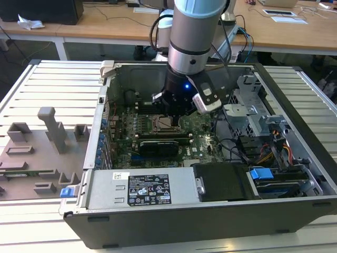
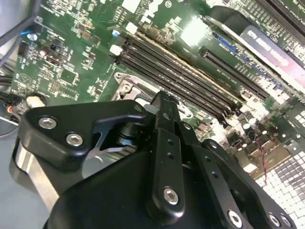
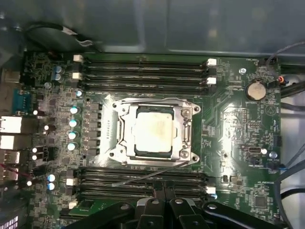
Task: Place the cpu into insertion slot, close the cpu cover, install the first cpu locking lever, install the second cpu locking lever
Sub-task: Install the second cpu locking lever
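The cpu (image 3: pixel 152 131), a silver-grey square, lies in the insertion slot (image 3: pixel 117 153) on the green motherboard. The cpu cover (image 3: pixel 125 138), a silvery frame, lies flat around it. A thin locking lever (image 3: pixel 152 175) slants across the memory slots beside the socket, its free end away from my fingertips. My gripper (image 3: pixel 163 187) hangs just off that side of the socket, its black fingers pressed together with nothing seen between them. In the second wrist view the gripper (image 2: pixel 164 101) tips sit by a socket corner (image 2: pixel 125 86). In the exterior view the gripper (image 1: pixel 172 117) hovers low over the socket (image 1: pixel 160 124) inside the computer case.
Long black memory slots (image 3: pixel 143 67) flank the socket on two sides. A black graphics card (image 1: pixel 158 146) and a silver power supply (image 1: pixel 142 191) lie towards the case front. Cables and a drive cage (image 1: pixel 263 121) fill the exterior view's right. A grey fixture plate (image 1: pixel 37 153) sits outside at the exterior view's left.
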{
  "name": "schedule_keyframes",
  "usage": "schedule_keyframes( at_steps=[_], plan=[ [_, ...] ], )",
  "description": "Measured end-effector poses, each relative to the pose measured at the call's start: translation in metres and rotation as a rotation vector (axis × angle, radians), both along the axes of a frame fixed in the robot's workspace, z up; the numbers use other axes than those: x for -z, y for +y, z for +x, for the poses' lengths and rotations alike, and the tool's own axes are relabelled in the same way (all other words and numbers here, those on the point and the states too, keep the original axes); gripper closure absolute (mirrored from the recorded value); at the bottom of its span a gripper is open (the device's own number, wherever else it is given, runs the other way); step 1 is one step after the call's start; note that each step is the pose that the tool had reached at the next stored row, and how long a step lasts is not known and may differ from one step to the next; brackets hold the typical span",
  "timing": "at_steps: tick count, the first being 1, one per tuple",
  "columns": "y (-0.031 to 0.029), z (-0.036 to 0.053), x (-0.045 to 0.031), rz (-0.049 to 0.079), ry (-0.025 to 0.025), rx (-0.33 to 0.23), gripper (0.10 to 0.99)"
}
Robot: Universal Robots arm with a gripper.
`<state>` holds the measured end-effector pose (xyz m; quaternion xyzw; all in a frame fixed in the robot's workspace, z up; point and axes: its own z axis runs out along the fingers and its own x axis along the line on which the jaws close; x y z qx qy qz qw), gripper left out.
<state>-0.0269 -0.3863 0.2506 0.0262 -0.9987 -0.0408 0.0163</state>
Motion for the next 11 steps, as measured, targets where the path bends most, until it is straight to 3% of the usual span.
schedule_keyframes(
  at_steps=[3, 6, 11],
  plan=[
    [-0.0007, -0.0138, 0.0025, 0.022, 0.0000, 0.000, 0.980],
    [-0.0007, -0.0249, 0.0101, 0.025, 0.0000, 0.000, 0.980],
    [-0.0007, -0.0435, 0.0298, 0.025, 0.0000, -0.002, 0.980]
  ],
)
